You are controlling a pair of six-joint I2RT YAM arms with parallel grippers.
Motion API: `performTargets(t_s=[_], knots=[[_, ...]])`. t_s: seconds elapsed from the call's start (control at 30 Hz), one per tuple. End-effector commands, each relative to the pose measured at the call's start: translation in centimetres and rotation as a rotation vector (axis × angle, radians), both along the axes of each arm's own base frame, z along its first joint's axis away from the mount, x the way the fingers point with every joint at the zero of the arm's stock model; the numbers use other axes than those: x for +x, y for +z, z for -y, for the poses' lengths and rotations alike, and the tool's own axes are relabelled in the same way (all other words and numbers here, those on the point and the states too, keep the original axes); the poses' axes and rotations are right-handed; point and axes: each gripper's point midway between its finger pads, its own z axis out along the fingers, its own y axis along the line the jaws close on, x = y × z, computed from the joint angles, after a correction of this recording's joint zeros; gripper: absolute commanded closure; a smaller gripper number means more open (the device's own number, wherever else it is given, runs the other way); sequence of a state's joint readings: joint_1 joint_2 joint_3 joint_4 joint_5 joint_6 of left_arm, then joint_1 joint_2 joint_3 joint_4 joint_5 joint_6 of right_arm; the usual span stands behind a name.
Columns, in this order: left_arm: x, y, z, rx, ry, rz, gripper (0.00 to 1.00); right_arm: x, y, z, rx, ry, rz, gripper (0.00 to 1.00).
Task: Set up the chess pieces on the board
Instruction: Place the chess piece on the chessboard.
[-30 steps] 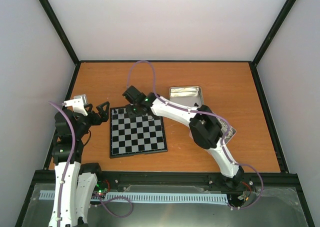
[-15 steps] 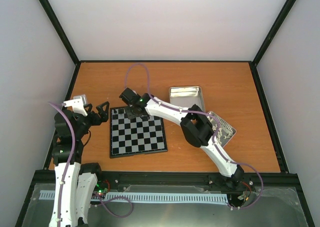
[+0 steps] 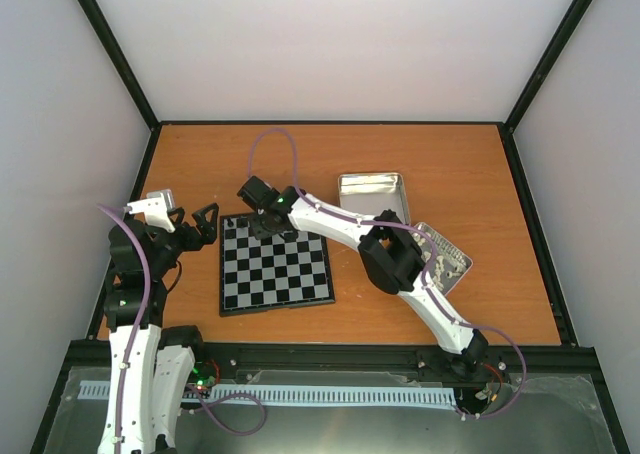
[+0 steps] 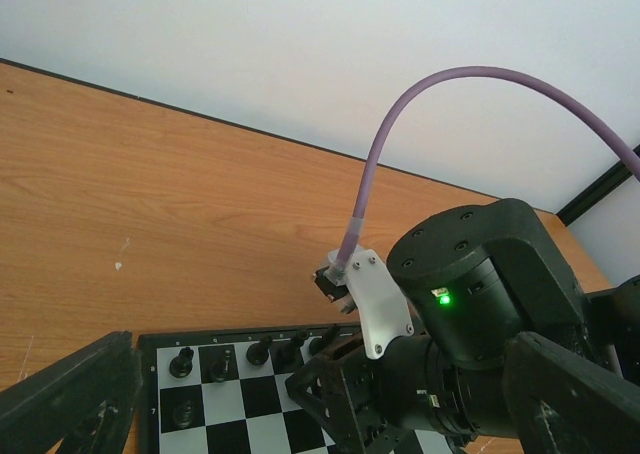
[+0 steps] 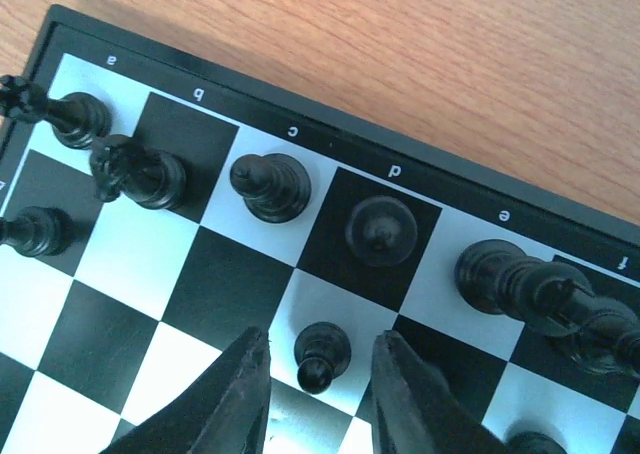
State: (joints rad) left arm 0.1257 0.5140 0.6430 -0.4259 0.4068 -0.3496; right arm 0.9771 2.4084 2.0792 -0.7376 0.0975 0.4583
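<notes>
The board (image 3: 276, 270) lies on the table between the arms. In the right wrist view, black chess pieces stand along its lettered edge row, among them a knight (image 5: 140, 174) and a bishop (image 5: 270, 186). A black pawn (image 5: 322, 357) stands upright on a white square one row in. My right gripper (image 5: 320, 341) straddles this pawn, open, with a gap on each side of it. The left gripper (image 3: 205, 217) hovers open just off the board's left far corner, holding nothing. The left wrist view shows the right gripper's body (image 4: 470, 324) low over the back row.
A shallow silver tin (image 3: 372, 189) sits behind and to the right of the board. A second tin (image 3: 447, 262) with cream pieces lies further right, partly under the right arm. Another pawn (image 5: 35, 229) stands at the left of the second row.
The right gripper shifted slightly left over the board's far edge, then its fingers parted and let go of the pawn, which now stands alone. The left arm stayed still.
</notes>
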Motion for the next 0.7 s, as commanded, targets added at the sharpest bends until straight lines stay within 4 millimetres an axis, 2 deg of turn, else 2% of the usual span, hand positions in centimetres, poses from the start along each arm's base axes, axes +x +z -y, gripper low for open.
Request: performTargets(t_s=[0.0, 0.13, 0.27, 0.3, 0.5, 0.67], knots=[[0.1, 0.7, 0.0, -0.006, 0.005, 0.027, 0.00, -0.2, 5.1, -1.0, 0.084, 0.014, 0.041, 0.69], [0.2, 0.6, -0.1, -0.004, 0.008, 0.023, 0.00, -0.6, 9.3, -0.7, 0.146, 0.015, 0.074, 0.66], [0.2, 0.6, 0.0, -0.002, 0.003, 0.022, 0.00, -0.4, 12.7, 2.4, 0.180, -0.038, 0.126, 0.63], [0.2, 0.6, 0.0, -0.003, 0.000, 0.020, 0.00, -0.2, 13.0, 3.6, 0.182, -0.063, 0.135, 0.62], [0.6, 0.1, 0.0, -0.002, -0.003, 0.003, 0.00, 1.0, 12.3, 13.7, 0.103, -0.231, 0.107, 0.61], [2.1, -0.7, 0.0, -0.002, -0.012, -0.044, 0.00, 2.9, 10.0, 22.5, 0.036, -0.410, 0.058, 0.57]])
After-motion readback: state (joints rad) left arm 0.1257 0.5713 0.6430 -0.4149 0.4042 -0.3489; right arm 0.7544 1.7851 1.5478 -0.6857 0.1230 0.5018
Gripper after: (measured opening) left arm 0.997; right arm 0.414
